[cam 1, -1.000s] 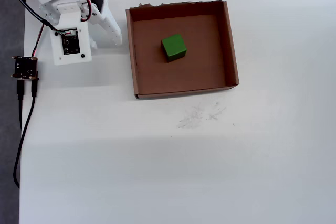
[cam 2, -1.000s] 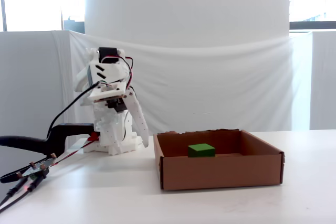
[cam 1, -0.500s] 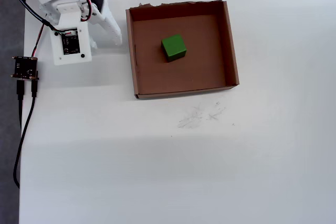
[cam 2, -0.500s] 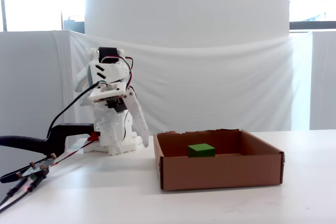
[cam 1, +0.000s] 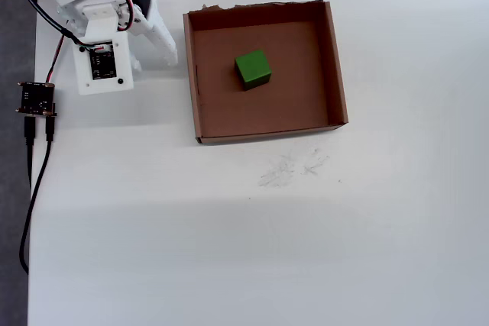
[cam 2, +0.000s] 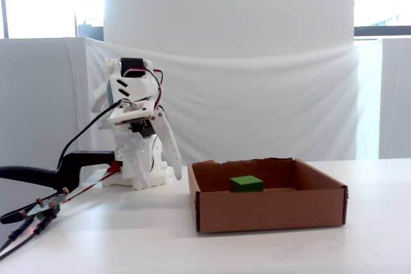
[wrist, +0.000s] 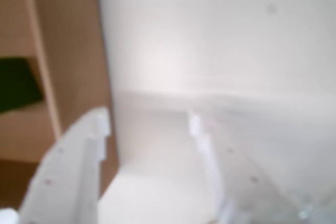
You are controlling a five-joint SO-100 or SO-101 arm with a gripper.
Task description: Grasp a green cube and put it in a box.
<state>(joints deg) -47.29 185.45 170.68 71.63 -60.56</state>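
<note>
From my end I count one cube [cam 1: 253, 69] and one box [cam 1: 334, 66], and the cube sits inside the box on its floor, a bit up from centre in the overhead view. My gripper [wrist: 149, 124] is folded back beside the box's left wall, fingers apart, holding nothing, on the white table [cam 1: 267, 234].
</note>
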